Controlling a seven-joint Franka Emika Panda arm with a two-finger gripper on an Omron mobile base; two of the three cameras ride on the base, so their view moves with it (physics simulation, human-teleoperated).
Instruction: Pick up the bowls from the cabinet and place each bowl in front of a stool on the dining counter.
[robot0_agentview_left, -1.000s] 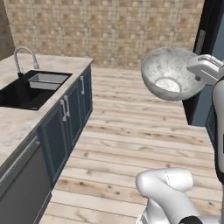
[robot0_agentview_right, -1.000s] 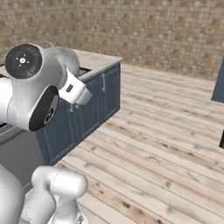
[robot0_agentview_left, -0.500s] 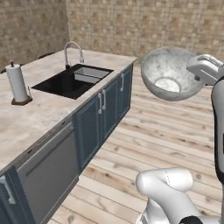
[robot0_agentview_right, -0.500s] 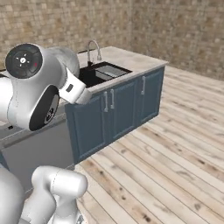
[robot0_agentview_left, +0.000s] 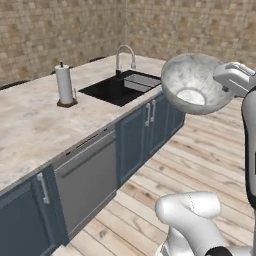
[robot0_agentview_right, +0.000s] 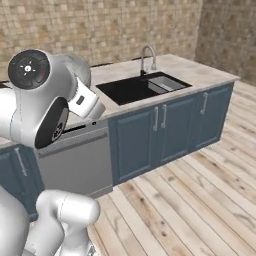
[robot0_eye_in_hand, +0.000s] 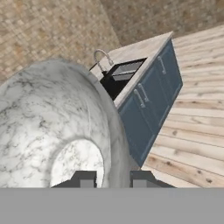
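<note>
Gripping the rim of the marbled stone bowl, the gripper is closed on it; the bowl is held tilted above the wooden floor, beside the tabletop with the black sink.

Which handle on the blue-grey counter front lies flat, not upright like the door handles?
The long bar across the grey dishwasher panel. The cabinet door handles stand upright.

Soft, even light all round, no single lamp I can pick out. The dining counter looks bright and pale, no glare. The marbled stone bowl is shaded inside. Everything is slightly blurry and coarse.
</note>
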